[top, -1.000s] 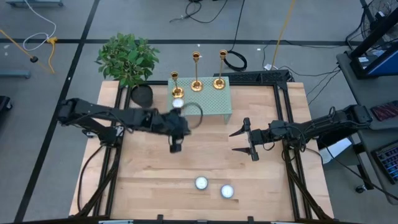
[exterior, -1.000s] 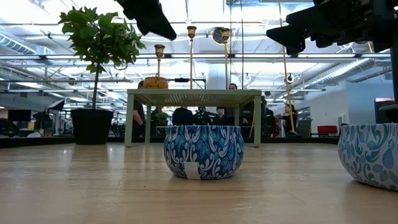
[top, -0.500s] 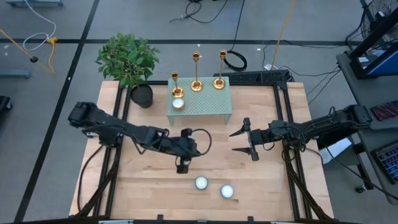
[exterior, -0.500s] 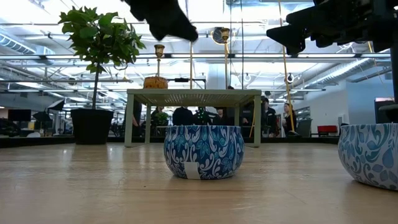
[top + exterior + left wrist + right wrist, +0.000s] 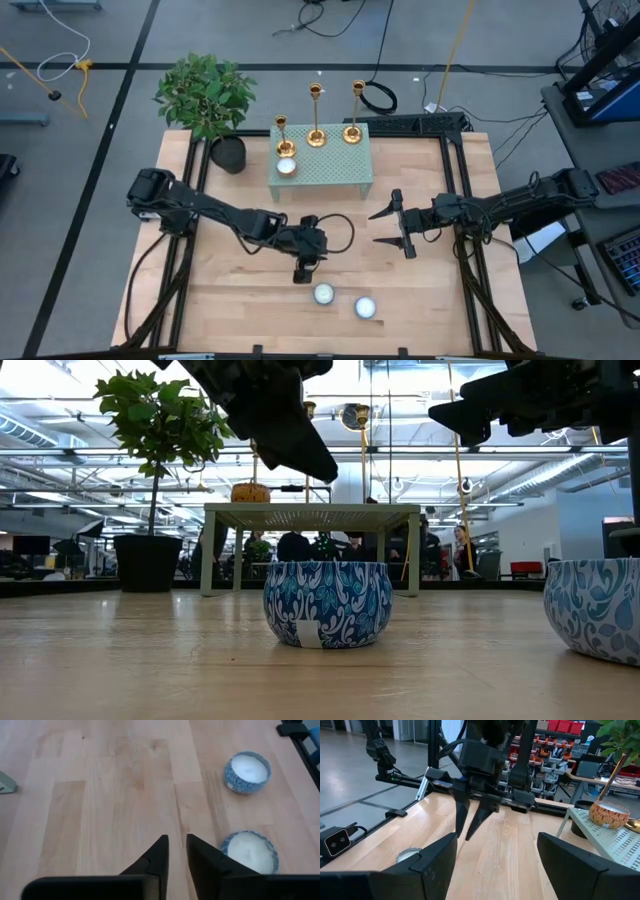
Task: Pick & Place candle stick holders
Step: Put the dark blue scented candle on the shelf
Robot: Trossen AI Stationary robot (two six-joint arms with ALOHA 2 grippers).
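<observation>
While the wooden table (image 5: 240,300) is carrying several things, the potted plant (image 5: 207,95) is standing at its far left corner, and a small green perforated stand (image 5: 340,165) is sitting at the middle of the far edge. The left arm (image 5: 210,212) is reaching across the table toward its middle, and the left gripper (image 5: 303,272) is pointing down at the wood just beside the nearer of two blue-patterned candle tins (image 5: 323,294), its fingers (image 5: 159,855) nearly pressed together with only a thin slit showing between them and nothing in that slit. The right arm (image 5: 510,205) is lying along the right side of the table, and the right gripper (image 5: 392,226) is hovering with its fingers spread wide and empty, pointing toward the table's middle. The three gold candle stick holders (image 5: 316,120) are standing upright in a row along the far edge of the stand, ordered shortest to tallest from left to right in the high view, well apart from both grippers. A gold-coloured candle tin (image 5: 287,167) is sitting on the stand just in front of the shortest holder.
</observation>
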